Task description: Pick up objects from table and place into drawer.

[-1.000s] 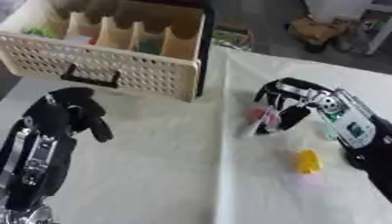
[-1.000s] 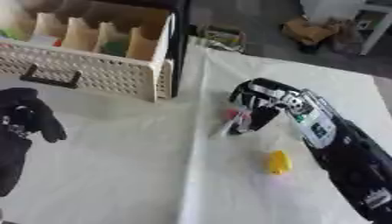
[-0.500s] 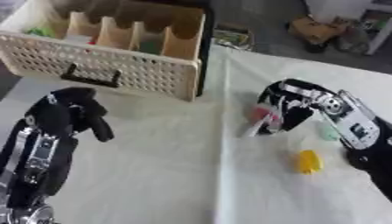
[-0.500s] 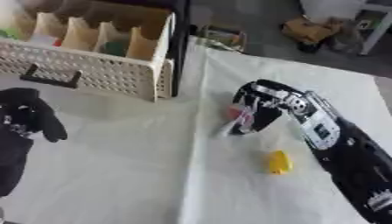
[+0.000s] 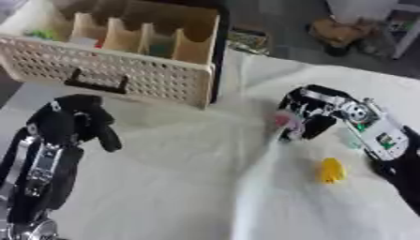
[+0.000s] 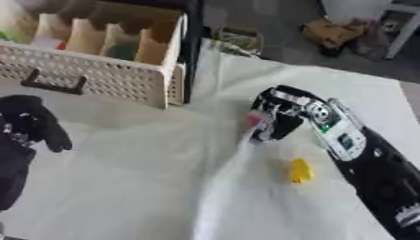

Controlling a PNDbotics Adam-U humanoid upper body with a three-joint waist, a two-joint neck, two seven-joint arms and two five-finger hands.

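1. One pink object [image 5: 286,120] is pinched in the curled fingers of the right hand [image 5: 316,115], right of centre; its long axis cannot be told.
2. A yellow object [image 6: 300,170] lies nearer, upright-looking.
3. A white cloth covers the tabletop [image 5: 189,187]; the perforated drawer [image 5: 107,75] stands far left.
4. The left hand [image 5: 78,123] is curled, empty, near left.
5. Floor clutter is seen beyond.

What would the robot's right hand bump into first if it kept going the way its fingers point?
The right hand, curled round a small pink thing, points down and left, so it would probably meet the white tablecloth first; depth is hard to judge.
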